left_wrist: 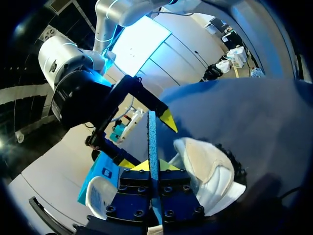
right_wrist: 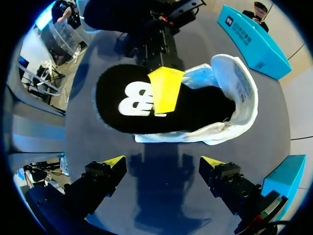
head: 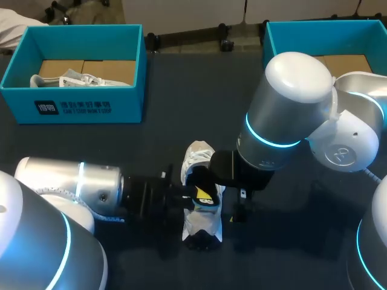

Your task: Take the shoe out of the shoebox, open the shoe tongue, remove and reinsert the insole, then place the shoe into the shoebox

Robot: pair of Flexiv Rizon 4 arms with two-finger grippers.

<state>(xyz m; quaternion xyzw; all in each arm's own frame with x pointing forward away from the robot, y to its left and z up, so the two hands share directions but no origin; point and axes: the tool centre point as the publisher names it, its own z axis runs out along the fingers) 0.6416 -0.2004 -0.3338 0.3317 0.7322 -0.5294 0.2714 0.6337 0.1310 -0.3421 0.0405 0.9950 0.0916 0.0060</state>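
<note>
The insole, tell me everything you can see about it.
The insole is flat and black, fabric-like on top with a white logo; its edge looks blue-green. One end sits in the white shoe, the other sticks out over the dark table. The left gripper is shut on it, one yellow tip on its top face.

The shoe [head: 198, 158] lies on the table [head: 181, 96], shoebox [head: 78, 106] behind to its left.

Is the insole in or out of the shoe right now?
Partly out: the flat black insole juts from the white sneaker, pinched by the left claw.
</note>
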